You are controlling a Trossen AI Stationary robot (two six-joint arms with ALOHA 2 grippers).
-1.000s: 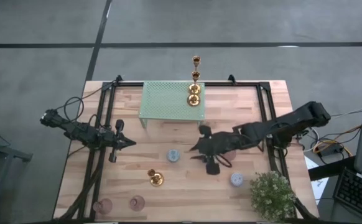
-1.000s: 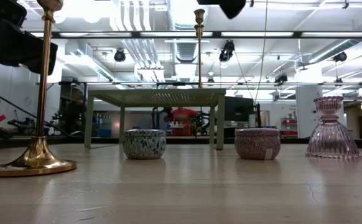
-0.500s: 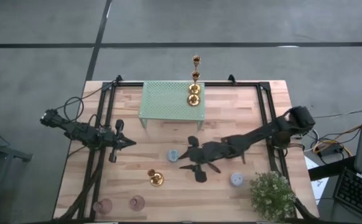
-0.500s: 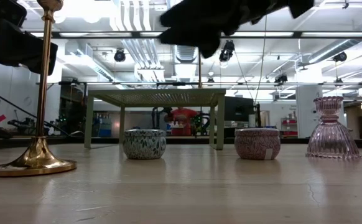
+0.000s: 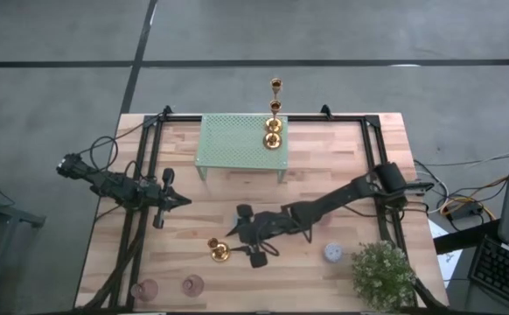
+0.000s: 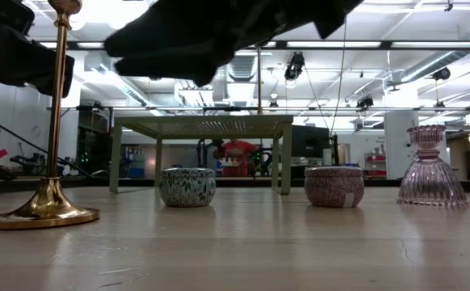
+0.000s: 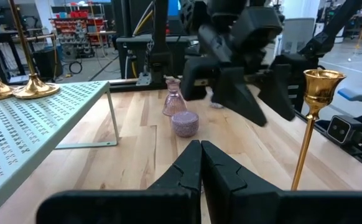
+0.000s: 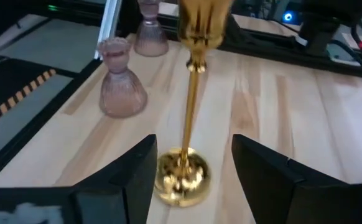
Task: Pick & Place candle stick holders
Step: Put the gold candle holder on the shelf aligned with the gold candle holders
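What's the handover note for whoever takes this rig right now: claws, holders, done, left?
Right claw: open, fingers just short of the lone gold holder on the table, not gripping it yet.
Left claw: shut, empty, parked at the table's left side.
Done: two gold holders stand on the green rack.
Left on the table: that gold holder, two pink glass holders at the front left edge, a lilac round holder beside the plant, and a blue-patterned round one.
Next, likely: close on the gold stem and lift.
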